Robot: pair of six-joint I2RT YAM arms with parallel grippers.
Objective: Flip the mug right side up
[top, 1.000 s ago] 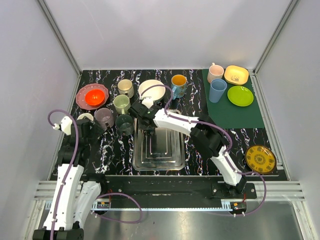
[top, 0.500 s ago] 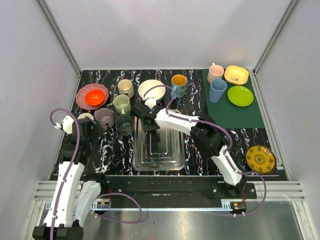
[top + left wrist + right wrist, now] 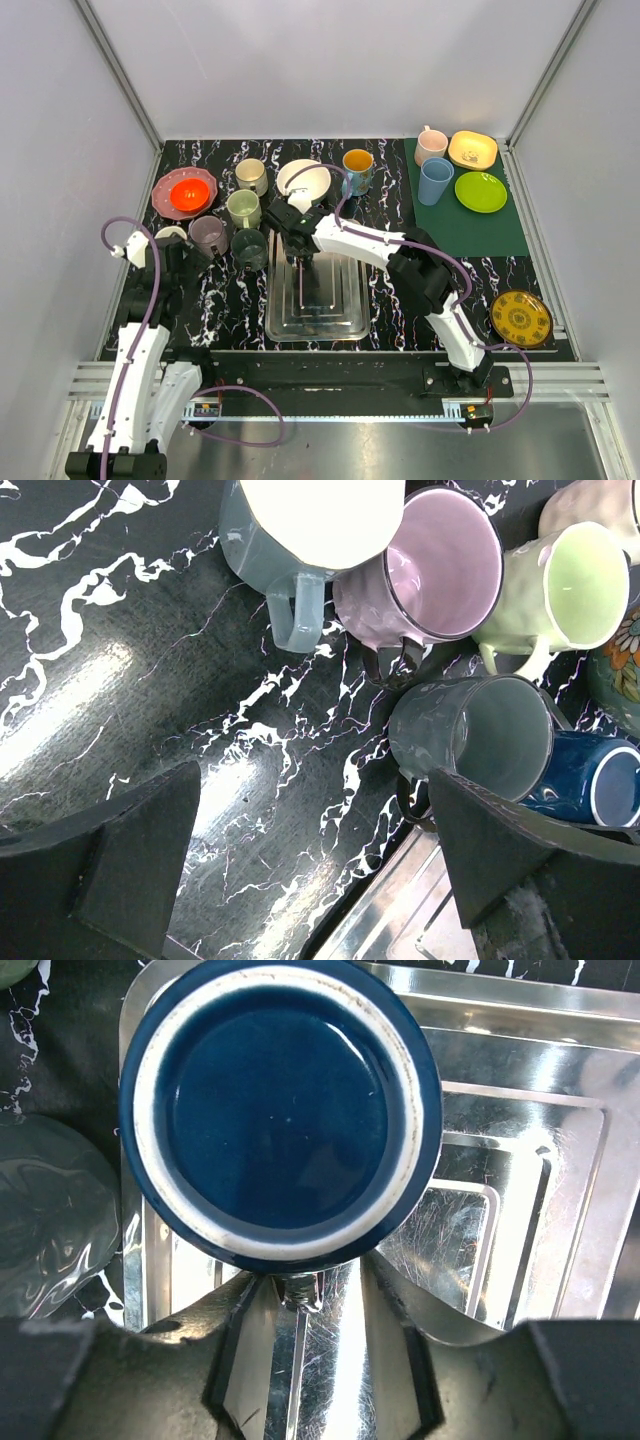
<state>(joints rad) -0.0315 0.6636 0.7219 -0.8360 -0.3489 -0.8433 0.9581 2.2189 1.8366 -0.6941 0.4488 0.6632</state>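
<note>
The mug (image 3: 280,1110) is dark blue and stands upside down at the far left corner of the metal tray (image 3: 560,1160). Its base, with a pale unglazed ring, faces the right wrist camera. My right gripper (image 3: 305,1290) points down right beside it, jaws partly open, and only shiny tray shows between the fingers. In the top view the right gripper (image 3: 291,240) covers the mug. The left wrist view shows the mug (image 3: 590,785) at its right edge. My left gripper (image 3: 315,850) hangs wide open over bare black marble, holding nothing.
A dark grey mug (image 3: 480,730), a pink mug (image 3: 440,575), a pale green mug (image 3: 575,585) and a grey-blue mug (image 3: 290,530) crowd left of the tray. Farther back are a red bowl (image 3: 185,192), a white bowl (image 3: 305,178) and a green mat (image 3: 465,215) with dishes.
My right gripper has edged slightly right and nearer over the tray's far left corner. The left arm has barely moved.
</note>
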